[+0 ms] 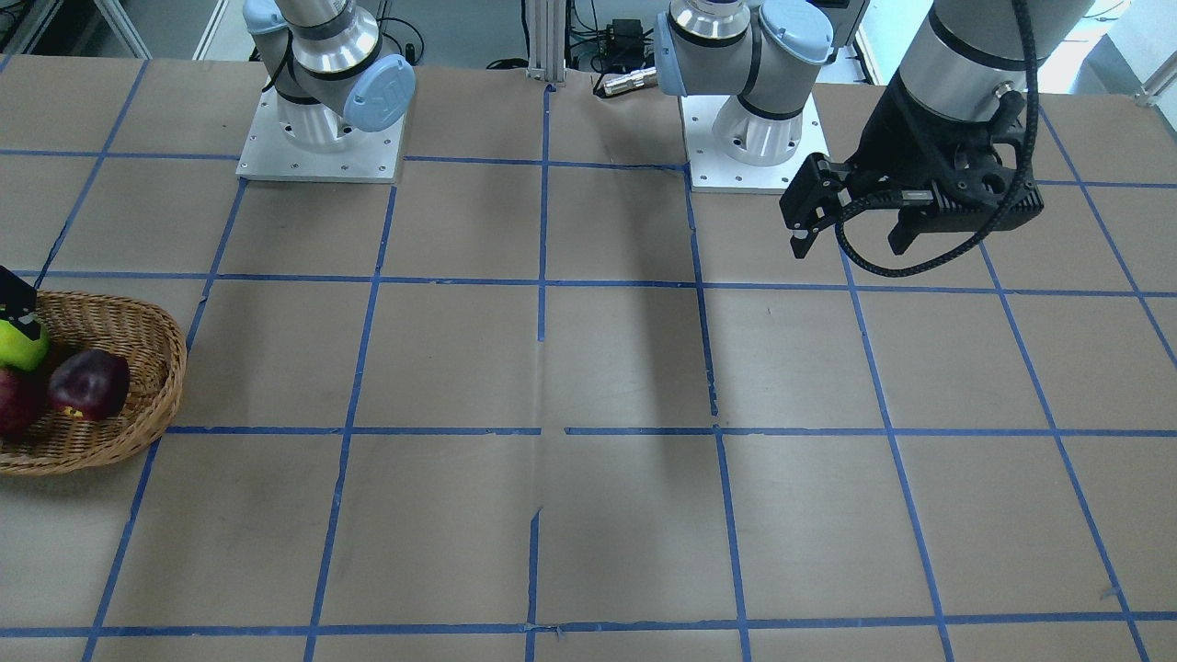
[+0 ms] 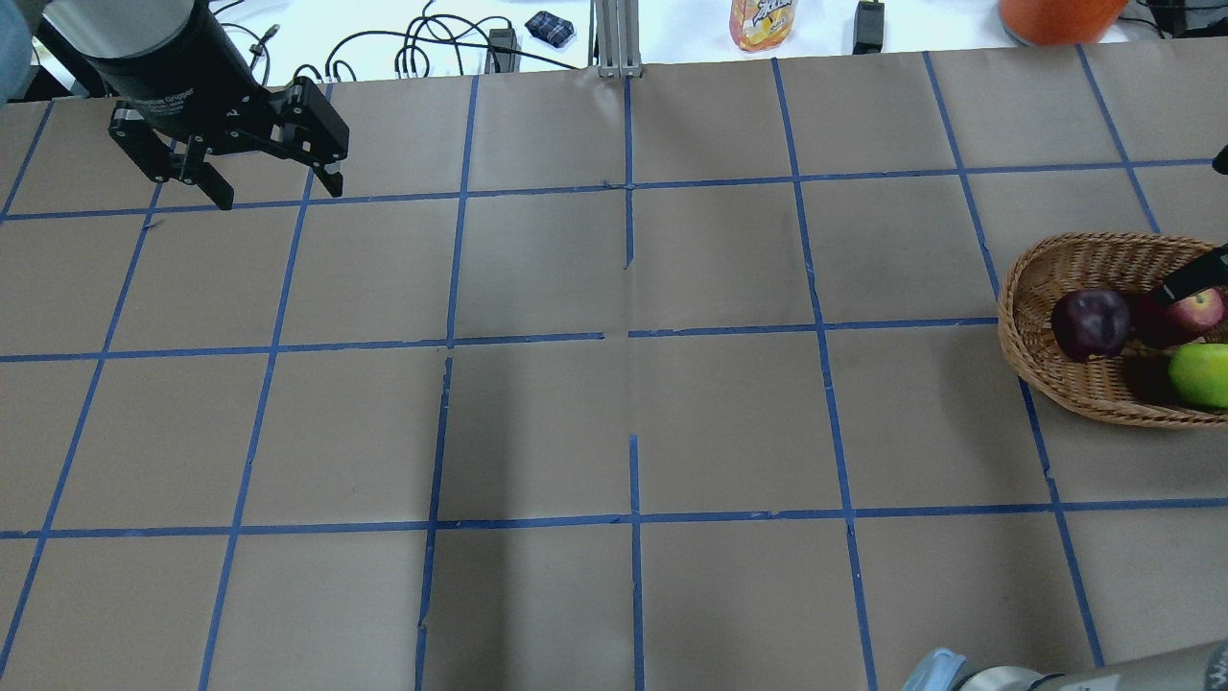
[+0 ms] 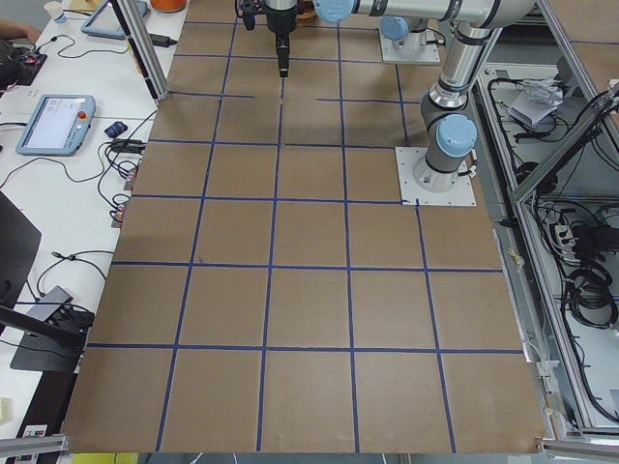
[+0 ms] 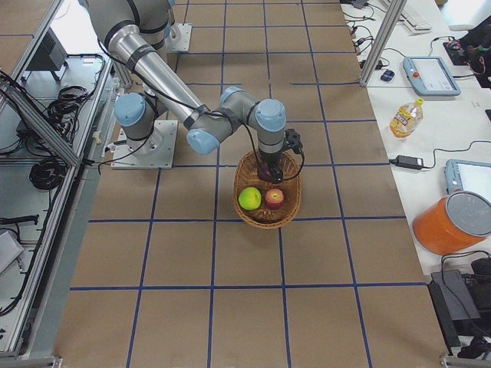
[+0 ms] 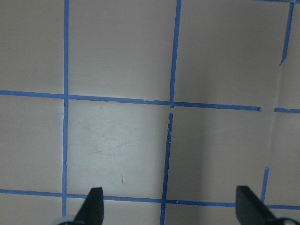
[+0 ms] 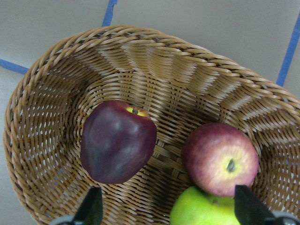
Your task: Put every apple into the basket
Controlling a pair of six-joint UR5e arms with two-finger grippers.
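The wicker basket holds all three apples: the dark maroon one, the red one with yellowish streaks and the bright green one. In the overhead view the basket sits at the table's right edge with the maroon, red and green apples in it. My right gripper hangs open and empty just above the apples; it also shows in the exterior right view. My left gripper is open and empty, far away above bare table at the far left.
Brown paper with a blue tape grid covers the table. The two arm bases stand at the robot's edge. A bottle, cables and an orange container lie beyond the far edge.
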